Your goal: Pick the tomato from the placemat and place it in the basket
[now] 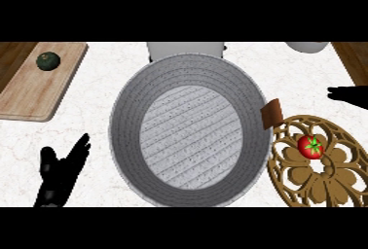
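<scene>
A red tomato (311,146) with a green stem sits on the round carved wooden placemat (338,182) at the lower right. The large grey woven basket (129,102) fills the middle of the counter, with a brown tag (271,113) on its right rim close to the placemat. At the right edge, my right hand (350,94) shows beyond the tomato, apart from it, with fingers stretched leftward and nothing in them. My left hand (60,171) rests open at the lower left, fingers up, left of the basket.
A wooden cutting board (32,92) lies at the upper left with a dark green round fruit (47,61) on it. A white object (179,48) stands behind the basket, and another white object (309,46) sits at the top right.
</scene>
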You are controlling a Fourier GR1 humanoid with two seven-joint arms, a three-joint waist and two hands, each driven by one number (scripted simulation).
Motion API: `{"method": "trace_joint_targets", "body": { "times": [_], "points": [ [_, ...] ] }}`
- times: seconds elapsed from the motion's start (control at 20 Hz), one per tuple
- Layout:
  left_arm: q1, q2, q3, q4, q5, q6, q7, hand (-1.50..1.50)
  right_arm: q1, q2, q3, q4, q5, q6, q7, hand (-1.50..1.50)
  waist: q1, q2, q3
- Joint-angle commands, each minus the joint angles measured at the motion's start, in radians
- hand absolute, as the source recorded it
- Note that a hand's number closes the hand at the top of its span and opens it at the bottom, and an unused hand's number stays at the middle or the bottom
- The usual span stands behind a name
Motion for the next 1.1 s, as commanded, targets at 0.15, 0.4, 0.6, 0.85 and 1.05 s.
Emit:
{"method": "trace_joint_targets", "body": {
  "times": [0.15,0.4,0.6,0.85,1.05],
  "points": [
    [0.068,-0.005,0.02,-0.027,-0.009,-0.008,0.036,0.0,0.082,0.055,0.025,0.005,0.129,-0.051,-0.043,-1.5,-0.006,0.003,-0.007],
    [0.059,-0.02,0.032,0.058,-0.036,-0.044,-0.043,0.0,-0.008,0.11,0.065,0.193,0.222,-0.105,-0.152,-1.5,0.002,0.006,-0.007],
    [-0.011,-0.024,0.049,0.031,-0.036,-0.038,0.066,0.0,-0.003,0.154,0.046,0.112,0.227,-0.065,-0.088,-1.5,-0.005,0.004,-0.008],
    [0.076,-0.041,0.036,-0.038,-0.063,-0.03,0.066,0.0,0.037,0.195,0.055,0.179,0.307,-0.142,-0.148,-1.5,-0.002,0.004,-0.007],
    [0.058,-0.061,0.041,-0.03,-0.081,-0.043,0.052,0.0,-0.042,0.23,0.051,0.295,0.357,-0.163,-0.202,-1.5,0.003,0.005,-0.007]
  ]
}}
